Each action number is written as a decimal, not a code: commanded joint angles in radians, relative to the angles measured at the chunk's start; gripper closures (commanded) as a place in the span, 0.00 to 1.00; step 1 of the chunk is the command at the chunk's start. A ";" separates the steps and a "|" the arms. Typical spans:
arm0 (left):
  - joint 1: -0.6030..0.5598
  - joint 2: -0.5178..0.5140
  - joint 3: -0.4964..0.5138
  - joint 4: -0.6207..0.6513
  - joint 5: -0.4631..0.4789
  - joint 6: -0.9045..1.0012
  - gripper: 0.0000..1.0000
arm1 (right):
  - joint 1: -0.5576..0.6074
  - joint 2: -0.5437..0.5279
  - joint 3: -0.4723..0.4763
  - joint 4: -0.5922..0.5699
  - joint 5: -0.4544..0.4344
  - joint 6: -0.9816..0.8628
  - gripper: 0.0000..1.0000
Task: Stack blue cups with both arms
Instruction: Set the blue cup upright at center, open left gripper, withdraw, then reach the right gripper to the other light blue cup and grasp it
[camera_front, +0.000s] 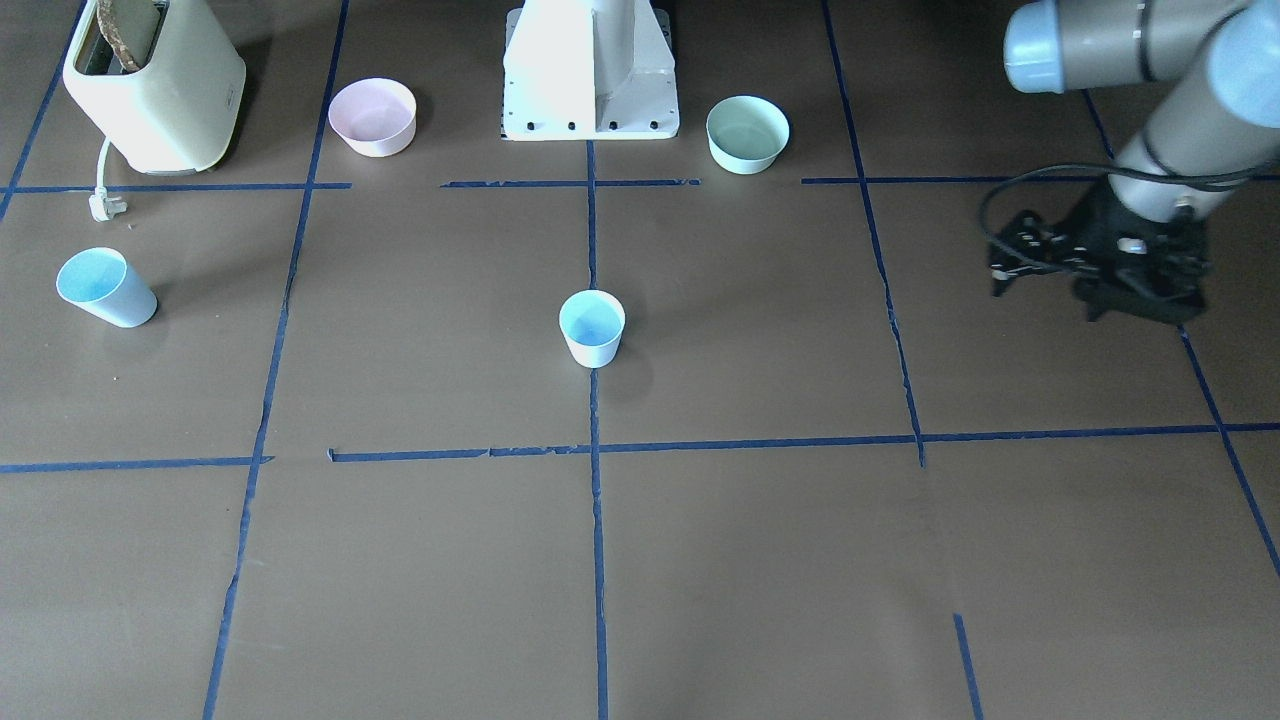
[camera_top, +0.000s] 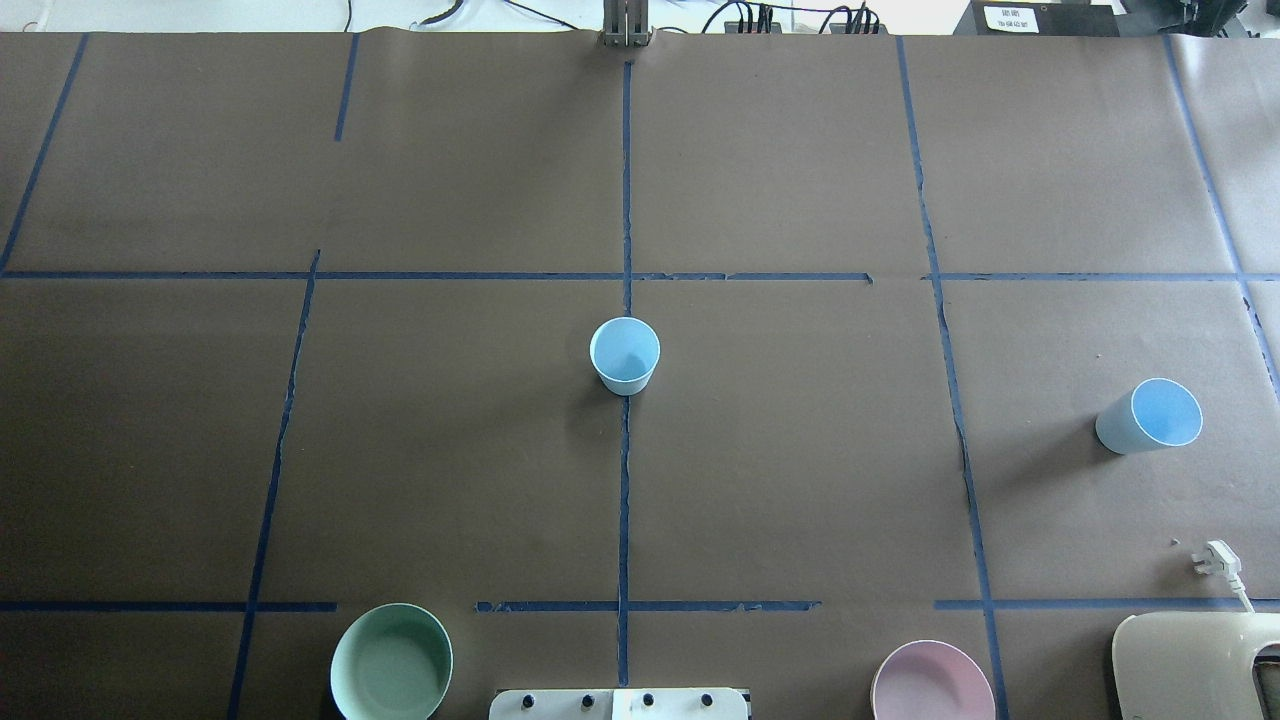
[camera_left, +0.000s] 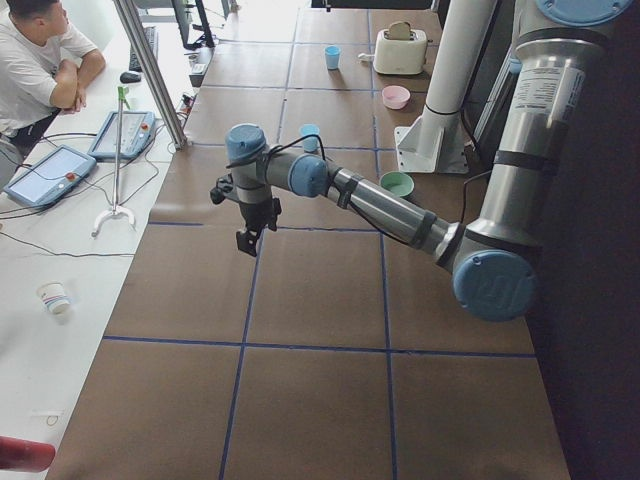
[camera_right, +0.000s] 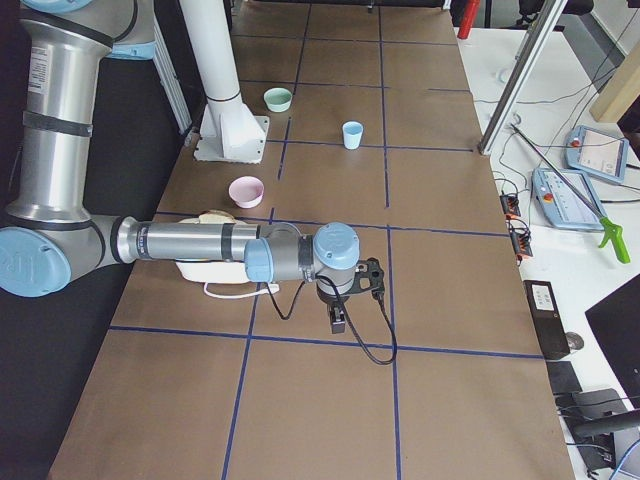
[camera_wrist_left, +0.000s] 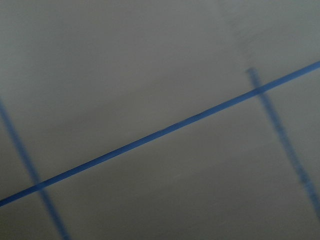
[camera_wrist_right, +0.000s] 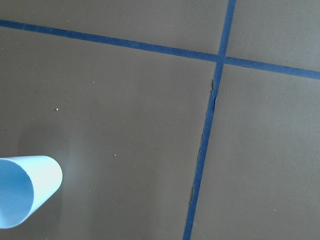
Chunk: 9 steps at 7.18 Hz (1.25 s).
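brown-papered table, tape grid — centre cup upright on middle line, second cup far on robot's right. approach step, nothing held. left gripper, right gripper hover clear — finger spread: cannot tell. next, likely: right gripper centres over second cup.

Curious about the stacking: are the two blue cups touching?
Apart. The overhead view shows the middle blue cup and the other blue cup separated by a stretch of table.
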<state>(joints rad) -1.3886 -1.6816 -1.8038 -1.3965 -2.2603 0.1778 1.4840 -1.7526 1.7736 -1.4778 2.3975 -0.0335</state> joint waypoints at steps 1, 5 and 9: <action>-0.166 0.164 0.047 -0.018 -0.021 0.127 0.00 | -0.054 0.018 0.033 0.002 -0.001 0.097 0.00; -0.239 0.267 0.054 -0.119 -0.139 0.112 0.00 | -0.310 0.002 0.096 0.313 -0.122 0.645 0.00; -0.239 0.267 0.044 -0.119 -0.140 0.094 0.00 | -0.415 -0.039 -0.037 0.574 -0.153 0.744 0.00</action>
<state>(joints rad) -1.6275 -1.4144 -1.7592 -1.5155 -2.4003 0.2732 1.0922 -1.7783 1.7547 -0.9340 2.2468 0.7026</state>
